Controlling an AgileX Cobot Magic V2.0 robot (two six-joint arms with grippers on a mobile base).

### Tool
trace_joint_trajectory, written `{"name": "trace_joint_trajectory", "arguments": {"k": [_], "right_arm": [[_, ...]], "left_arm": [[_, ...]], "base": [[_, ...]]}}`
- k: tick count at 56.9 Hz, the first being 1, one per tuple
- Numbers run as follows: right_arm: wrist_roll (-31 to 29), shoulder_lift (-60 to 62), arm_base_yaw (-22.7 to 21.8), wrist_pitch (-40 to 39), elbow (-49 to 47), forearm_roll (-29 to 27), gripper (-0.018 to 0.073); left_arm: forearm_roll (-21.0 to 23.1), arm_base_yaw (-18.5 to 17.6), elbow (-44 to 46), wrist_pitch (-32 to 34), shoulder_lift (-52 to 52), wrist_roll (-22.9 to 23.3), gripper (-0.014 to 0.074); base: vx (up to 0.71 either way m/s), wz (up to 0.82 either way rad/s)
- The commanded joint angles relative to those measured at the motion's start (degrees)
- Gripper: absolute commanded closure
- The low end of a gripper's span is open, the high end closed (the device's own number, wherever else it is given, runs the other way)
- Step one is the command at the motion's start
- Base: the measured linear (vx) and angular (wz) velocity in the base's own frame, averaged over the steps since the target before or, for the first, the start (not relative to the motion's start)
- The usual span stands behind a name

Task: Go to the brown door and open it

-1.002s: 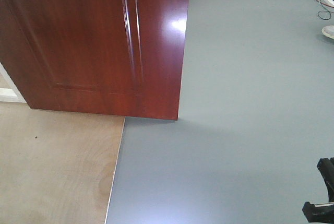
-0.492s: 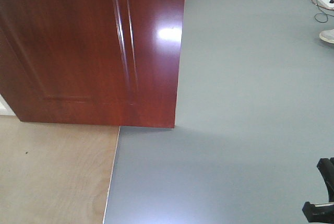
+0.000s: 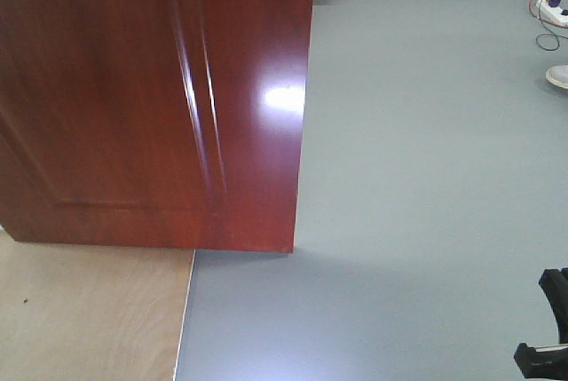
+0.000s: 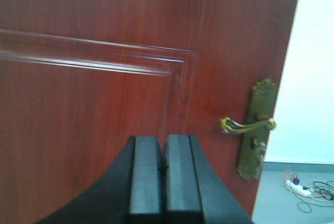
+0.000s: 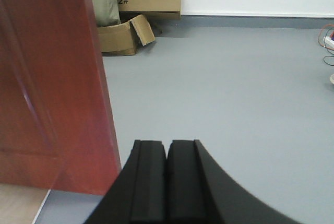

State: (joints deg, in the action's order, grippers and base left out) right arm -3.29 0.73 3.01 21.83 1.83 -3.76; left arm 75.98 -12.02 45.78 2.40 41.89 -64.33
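Note:
The brown door fills the left of the front view, its bottom edge over a plywood base. The left wrist view faces its moulded panel; a curved brass lever handle on a brass backplate sits near the door's right edge, with small keys below. My left gripper is shut with nothing in it, left of and below the handle, short of the door. My right gripper is shut and empty, pointing past the door's edge over the grey floor.
Cardboard boxes and a grey-green sack stand by the far wall beyond the door. A white power strip with cables and a white shoe lie at the far right. A black arm part shows at the lower right.
The door has grown larger and its bottom edge has dropped lower in the front view, so the base has moved closer. The backplate's tip now shows at the top.

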Motion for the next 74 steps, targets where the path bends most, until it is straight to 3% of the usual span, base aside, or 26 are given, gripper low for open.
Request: {"name": "trace_joint_trajectory", "arguments": {"k": [1,74], "right_arm": [[-0.4,0.3,0.1,-4.6,0.2,0.2,0.0559],[-0.4,0.3,0.1,-4.4,0.2,0.1,0.0559]], "left_arm": [[0.1,-0.4,1.6,1.4,-0.1,0.0,0.0603],[0.1,-0.4,1.6,1.3,0.0,0.0,0.0603]], "base": [[0.29,-0.03],[0.22,-0.02]]}}
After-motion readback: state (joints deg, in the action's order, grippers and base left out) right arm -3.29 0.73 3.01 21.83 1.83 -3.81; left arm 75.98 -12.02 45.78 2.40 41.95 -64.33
